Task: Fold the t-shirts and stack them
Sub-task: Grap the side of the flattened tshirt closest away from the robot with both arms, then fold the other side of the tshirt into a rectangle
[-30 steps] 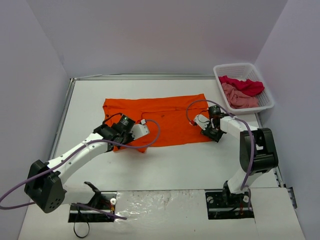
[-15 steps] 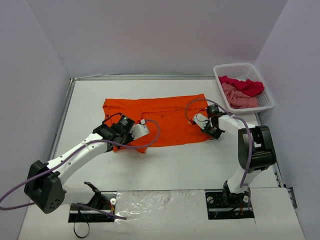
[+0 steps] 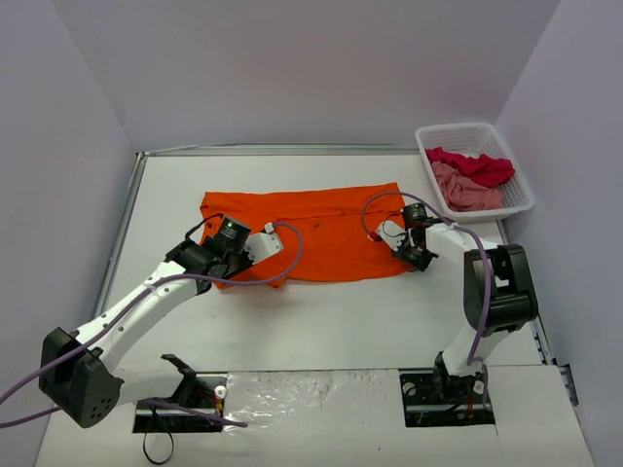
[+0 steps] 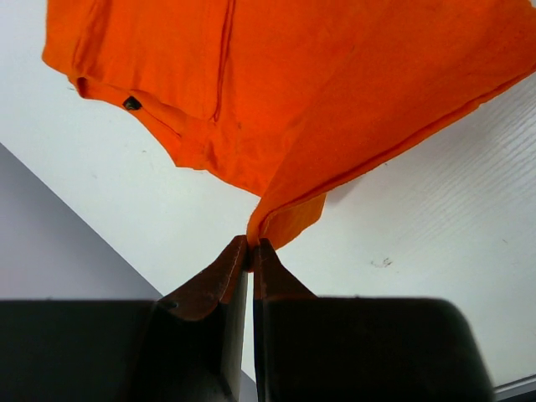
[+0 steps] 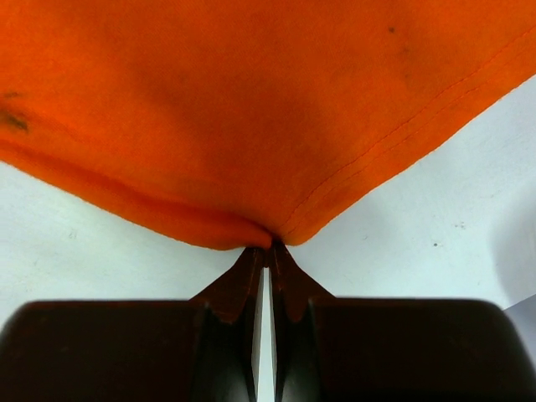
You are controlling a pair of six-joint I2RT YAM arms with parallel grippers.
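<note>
The bright orange t-shirt (image 3: 311, 229) lies spread across the middle of the table. My left gripper (image 3: 222, 255) is shut on its near left corner, pinching a fold of orange cloth (image 4: 285, 219) lifted off the table. My right gripper (image 3: 417, 251) is shut on the near right corner of the shirt (image 5: 251, 126), the cloth bunched at the fingertips. The crimson red t-shirt (image 3: 475, 165) and the dusty pink t-shirt (image 3: 465, 190) lie crumpled in the basket.
The white lattice basket (image 3: 521, 185) stands at the back right by the wall. Grey walls close in the left, back and right sides. A raised rail (image 3: 125, 229) runs along the table's left edge. Purple cables loop over both arms.
My left gripper has moved left and back with the shirt's near left corner, drawing that edge in. My right gripper has closed on its corner.
</note>
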